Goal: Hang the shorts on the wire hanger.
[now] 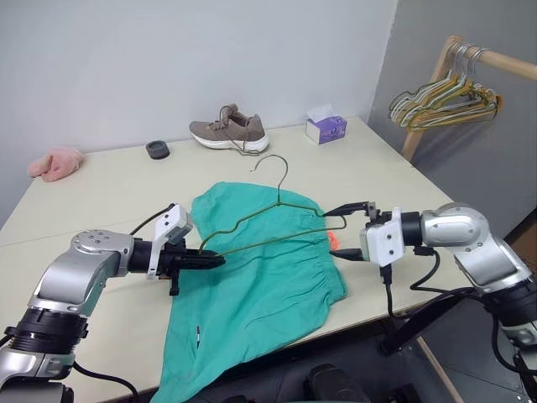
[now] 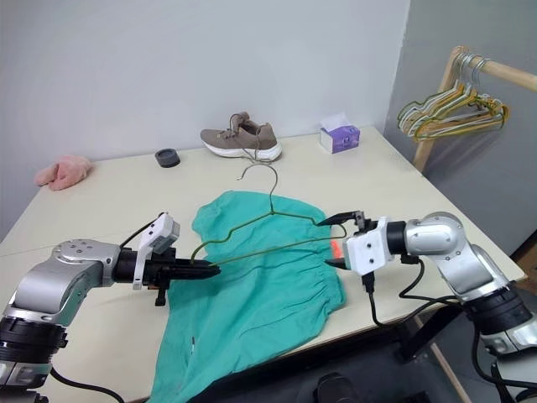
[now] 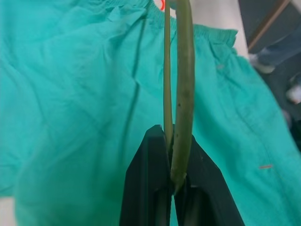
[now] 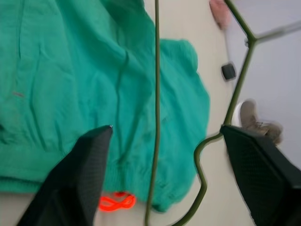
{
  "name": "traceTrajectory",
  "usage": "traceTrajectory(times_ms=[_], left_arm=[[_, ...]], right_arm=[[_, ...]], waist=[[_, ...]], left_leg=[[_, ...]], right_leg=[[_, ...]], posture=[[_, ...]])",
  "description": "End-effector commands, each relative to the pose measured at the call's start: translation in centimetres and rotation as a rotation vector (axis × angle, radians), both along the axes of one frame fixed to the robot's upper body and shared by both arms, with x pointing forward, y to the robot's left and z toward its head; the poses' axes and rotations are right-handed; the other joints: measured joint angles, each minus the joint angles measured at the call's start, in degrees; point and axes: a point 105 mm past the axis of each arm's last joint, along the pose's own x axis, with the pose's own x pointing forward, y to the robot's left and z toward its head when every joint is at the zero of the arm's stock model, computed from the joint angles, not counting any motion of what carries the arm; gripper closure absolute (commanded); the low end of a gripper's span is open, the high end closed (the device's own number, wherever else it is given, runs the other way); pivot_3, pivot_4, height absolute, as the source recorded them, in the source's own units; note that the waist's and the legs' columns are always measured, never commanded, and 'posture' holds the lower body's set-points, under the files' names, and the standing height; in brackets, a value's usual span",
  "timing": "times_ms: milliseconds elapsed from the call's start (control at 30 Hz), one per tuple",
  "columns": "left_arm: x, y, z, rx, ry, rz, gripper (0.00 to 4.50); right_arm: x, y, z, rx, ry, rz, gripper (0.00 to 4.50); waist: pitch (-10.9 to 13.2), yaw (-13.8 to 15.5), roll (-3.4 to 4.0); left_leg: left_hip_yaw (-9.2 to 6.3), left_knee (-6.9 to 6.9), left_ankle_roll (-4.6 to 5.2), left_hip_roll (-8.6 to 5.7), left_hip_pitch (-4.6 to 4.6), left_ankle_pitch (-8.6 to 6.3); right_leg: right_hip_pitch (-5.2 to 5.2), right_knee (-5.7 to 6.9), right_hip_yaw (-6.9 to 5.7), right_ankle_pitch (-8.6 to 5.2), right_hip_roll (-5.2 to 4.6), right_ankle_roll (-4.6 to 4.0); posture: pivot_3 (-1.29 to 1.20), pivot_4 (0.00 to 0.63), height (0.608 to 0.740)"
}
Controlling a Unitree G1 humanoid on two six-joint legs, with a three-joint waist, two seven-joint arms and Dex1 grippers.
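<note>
The teal-green shorts [image 1: 260, 294] lie flat on the table, waistband toward my right arm, with the orange-red drawstring [image 4: 117, 202] showing at the waistband. Part of one leg drapes over the table's near edge. The wire hanger [image 1: 278, 200] is held up above the shorts, hook pointing away from me. My left gripper [image 1: 214, 259] is shut on the hanger's left corner, and the left wrist view shows the wire [image 3: 183, 94] pinched between the fingers. My right gripper [image 1: 340, 232] is open, and the hanger's right corner [image 4: 156, 94] lies between its spread fingers.
At the back of the table [image 1: 101, 201] are a brown shoe [image 1: 228, 130], a purple tissue box [image 1: 325, 128], a small black round object [image 1: 157, 149] and a pink fluffy cloth [image 1: 56, 162]. A wooden rack with pastel hangers [image 1: 445, 96] stands to the right, past the table's edge.
</note>
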Motion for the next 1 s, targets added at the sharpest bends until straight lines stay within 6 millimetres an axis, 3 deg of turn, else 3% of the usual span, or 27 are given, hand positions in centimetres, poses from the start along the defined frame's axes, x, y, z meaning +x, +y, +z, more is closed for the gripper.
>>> traceTrajectory(times_ms=[33, 167, 400, 600, 1000], left_arm=[[0.1, -0.3, 1.0, 0.034, -0.1, -0.04, 4.5], [-0.8, -1.0, 1.5, 0.06, -0.122, -0.124, 4.5], [-1.4, -1.8, 2.3, 0.076, -0.152, -0.199, 4.5], [-1.4, -2.2, 2.4, 0.079, -0.159, -0.21, 4.5], [-1.7, -2.1, 2.0, 0.087, -0.151, -0.217, 4.5]], right_arm=[[-0.3, -0.6, 1.8, 0.088, 0.142, -0.119, 0.04], [-0.7, 0.0, 1.2, 0.112, 0.28, -0.191, 0.04], [1.0, 1.0, -0.4, 0.052, 0.423, -0.3, 0.04], [0.4, 1.8, -2.4, -0.057, 0.522, -0.27, 0.04], [0.0, 1.9, -3.5, -0.086, 0.606, -0.294, 4.14]], waist=[[-0.01, 0.08, -0.01], [0.0, -0.07, 0.0], [0.01, -0.07, 0.02], [0.01, -0.03, 0.02], [0.01, 0.07, 0.02]], left_leg=[[-0.01, 0.05, 0.0, 0.0, 0.0, 0.0], [0.0, 0.06, -0.02, 0.02, 0.01, -0.02], [0.06, 0.09, -0.03, 0.02, -0.18, -0.03], [0.05, 0.08, -0.03, 0.02, -0.24, -0.03], [0.07, 0.1, -0.03, 0.02, -0.26, -0.03]], right_leg=[[-0.01, 0.04, 0.0, -0.01, 0.0, -0.02], [-0.04, 0.11, -0.02, -0.07, 0.01, -0.09], [-0.31, 0.22, 0.0, -0.07, 0.0, -0.09], [-0.39, 0.25, -0.01, -0.08, 0.0, -0.09], [-0.49, 0.33, 0.0, -0.08, 0.0, -0.09]], posture=[[-0.32, 0.0, 0.74], [-0.31, 0.0, 0.74], [-0.3, 0.0, 0.74], [-0.29, 0.0, 0.74], [-0.29, 0.0, 0.74]])
